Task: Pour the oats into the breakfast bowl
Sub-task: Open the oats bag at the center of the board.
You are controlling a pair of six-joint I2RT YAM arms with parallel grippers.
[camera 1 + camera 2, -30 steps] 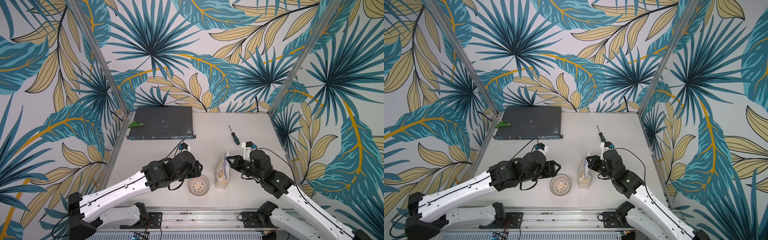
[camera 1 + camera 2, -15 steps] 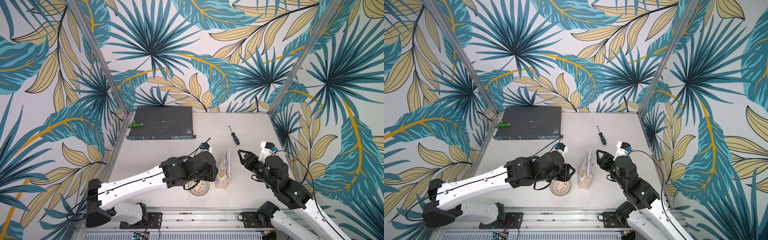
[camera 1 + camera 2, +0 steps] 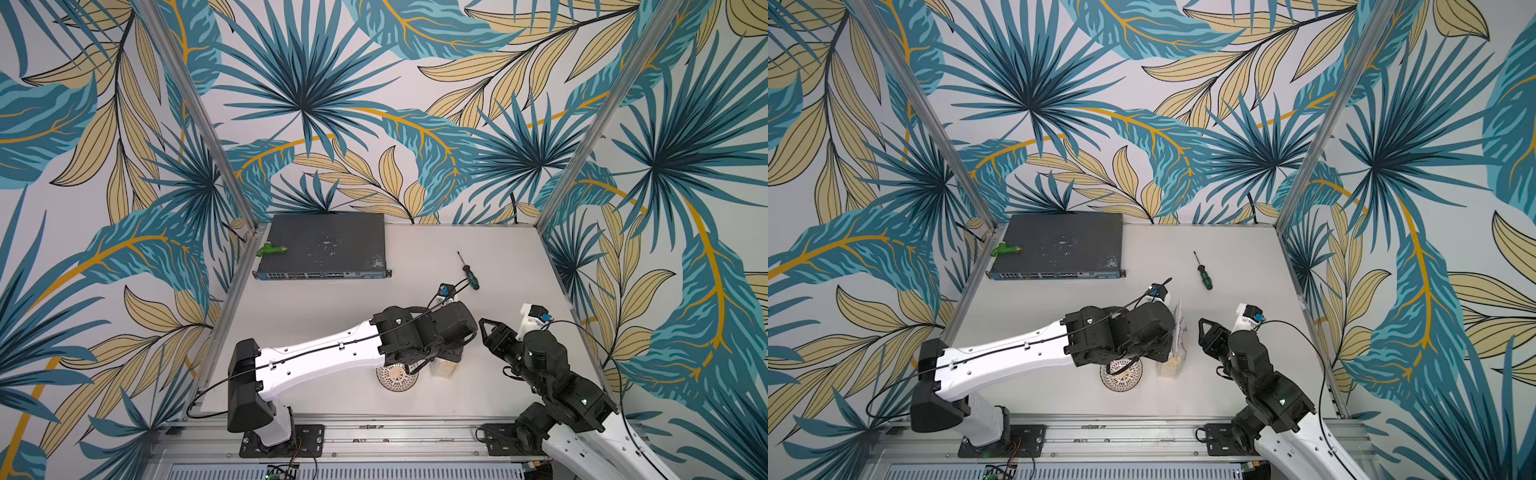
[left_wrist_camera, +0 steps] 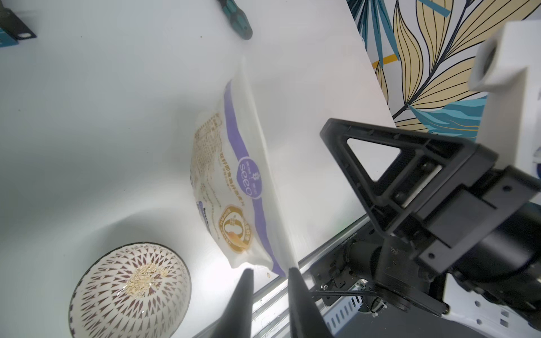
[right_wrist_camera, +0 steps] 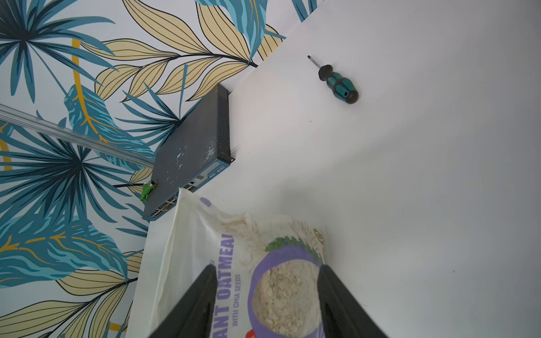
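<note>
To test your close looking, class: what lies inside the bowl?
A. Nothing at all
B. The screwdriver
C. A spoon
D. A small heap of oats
D: the left wrist view shows a small heap of oats in the middle of the bowl, with nothing else in it.

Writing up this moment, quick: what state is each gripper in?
Left gripper: fingertips close together at the oats bag edge; grip cannot be told.
Right gripper: open, holding nothing.
</note>
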